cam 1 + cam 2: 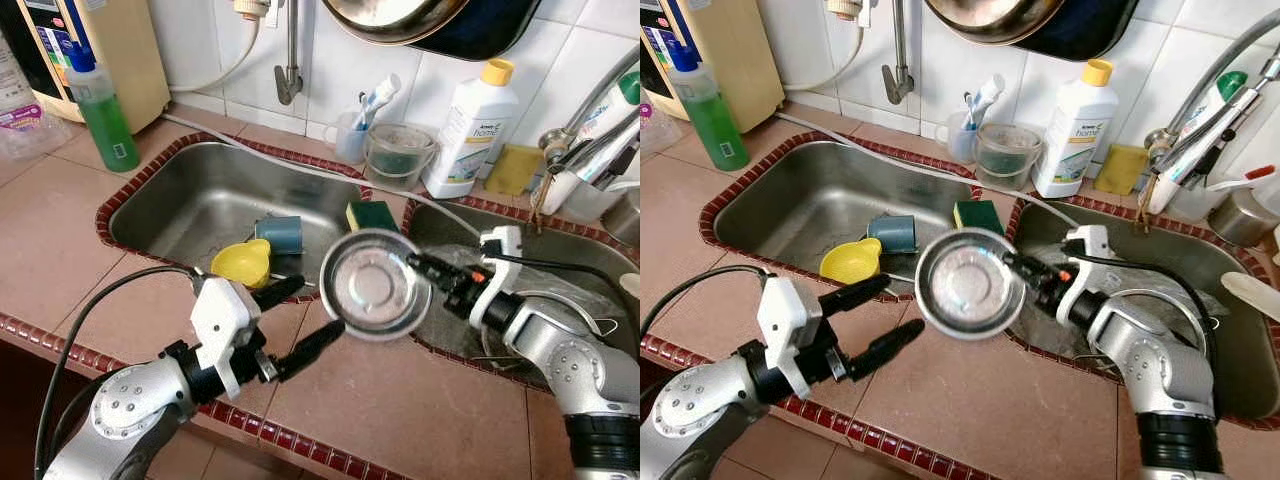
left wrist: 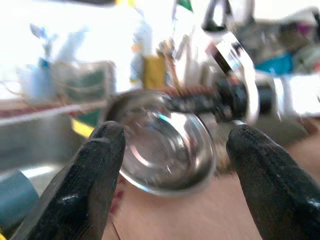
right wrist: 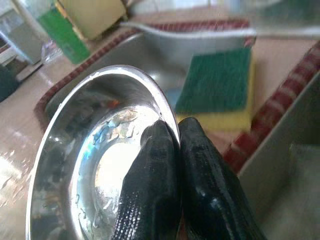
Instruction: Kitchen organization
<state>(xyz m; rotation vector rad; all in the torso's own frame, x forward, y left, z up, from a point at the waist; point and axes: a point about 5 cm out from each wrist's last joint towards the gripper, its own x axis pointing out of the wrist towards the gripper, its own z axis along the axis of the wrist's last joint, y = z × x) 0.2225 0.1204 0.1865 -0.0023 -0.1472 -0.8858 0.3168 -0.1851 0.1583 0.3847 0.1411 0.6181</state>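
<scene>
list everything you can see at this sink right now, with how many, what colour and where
Steel bowl: one, silver, held above the divider between the sinks.
Sponge: one, green and yellow, on the divider.
Cup: one, teal, in the left sink.
Yellow funnel-like piece: one, left sink, front edge.
Green soap bottle: one, counter, back left.
White bottle: one, yellow cap, behind the sinks.
Clear tub: one, beside the white bottle.
Tumbler with toothbrush: one, pale, by the wall.
Right gripper: black, shut on the bowl's rim.
Left gripper: black, open, near the bowl.
</scene>
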